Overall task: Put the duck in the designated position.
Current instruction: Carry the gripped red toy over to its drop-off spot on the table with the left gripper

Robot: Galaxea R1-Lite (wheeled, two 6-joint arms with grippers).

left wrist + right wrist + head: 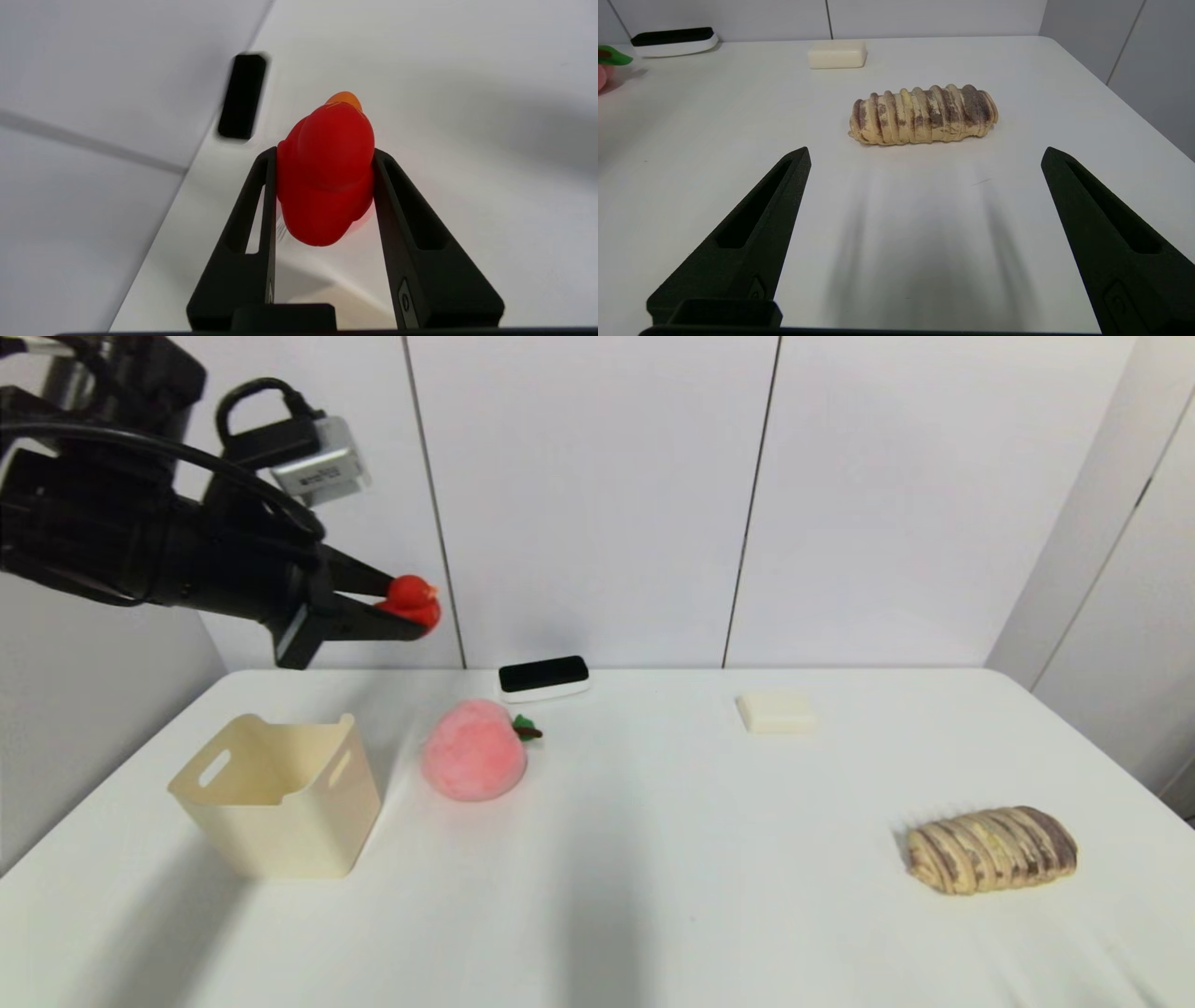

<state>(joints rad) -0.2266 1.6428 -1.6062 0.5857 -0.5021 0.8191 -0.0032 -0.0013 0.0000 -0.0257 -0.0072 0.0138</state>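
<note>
Two arms on the rig, one at work. Left gripper [411, 607] held high over the far-left part of the table [653, 896], well above the surface, fingers pointing right. Jaws clamped on the duck [411, 600], one finger [261, 186] on each flank of the red body; orange beak faces away from the wrist. Duck [327, 172] is clear of the table, airborne, roughly above the ground between the bin [280, 798] and the peach [474, 751], toward the far edge

Bin: cream, open-topped, handle slots in its sides, near-left on the table. Peach: pink plush with a green leaf, just right of the bin, not touching it. Black and white pad [544, 678] lies at the far edge, just beyond the peach; it also shows past the duck in the left wrist view [242, 95]. Cream block [776, 712] sits far right of centre. Striped bread roll [991, 849] lies near-right, well apart from everything else

Right gripper [924, 158] hangs low at the near-right side, out of the head view. Jaws wide apart, nothing between them; the roll [923, 114] lies just beyond the fingertips, the block [837, 54] farther off. Middle of the table is plain white, no marking to be seen
</note>
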